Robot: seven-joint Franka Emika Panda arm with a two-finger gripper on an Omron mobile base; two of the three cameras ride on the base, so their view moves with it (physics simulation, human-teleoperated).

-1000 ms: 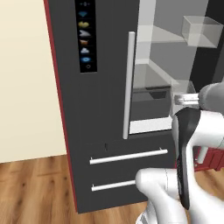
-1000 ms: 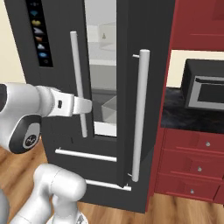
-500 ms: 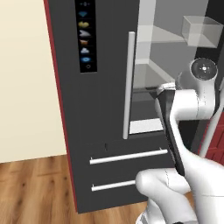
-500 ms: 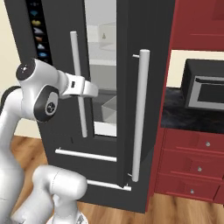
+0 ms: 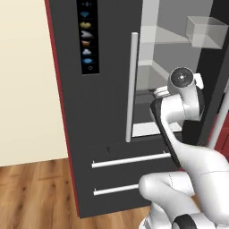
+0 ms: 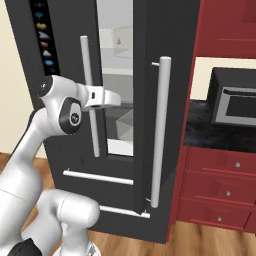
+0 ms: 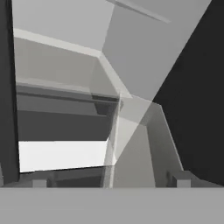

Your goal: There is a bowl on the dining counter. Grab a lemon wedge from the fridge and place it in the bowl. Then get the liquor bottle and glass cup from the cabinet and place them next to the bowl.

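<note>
Jaws spread wide and holding nothing, the gripper (image 6: 118, 100) points into the gap of the fridge (image 6: 65, 60), whose right door stands ajar. Past its fingertips (image 7: 39, 182) the hand view shows pale grey shelves and a clear bin (image 7: 140, 144); no lemon wedge can be made out there. Right of the fridge stand red drawers (image 6: 220, 190) under a black counter (image 6: 210, 132).

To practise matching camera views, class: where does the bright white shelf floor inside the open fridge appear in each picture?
Left base view: white shelf floor right of centre, between the long silver handle and the arm.
Right base view: left of centre, low in the door gap.
Hand view: lower left.
Shared landmark: the pale grey back wall rises above it in every view.
</note>
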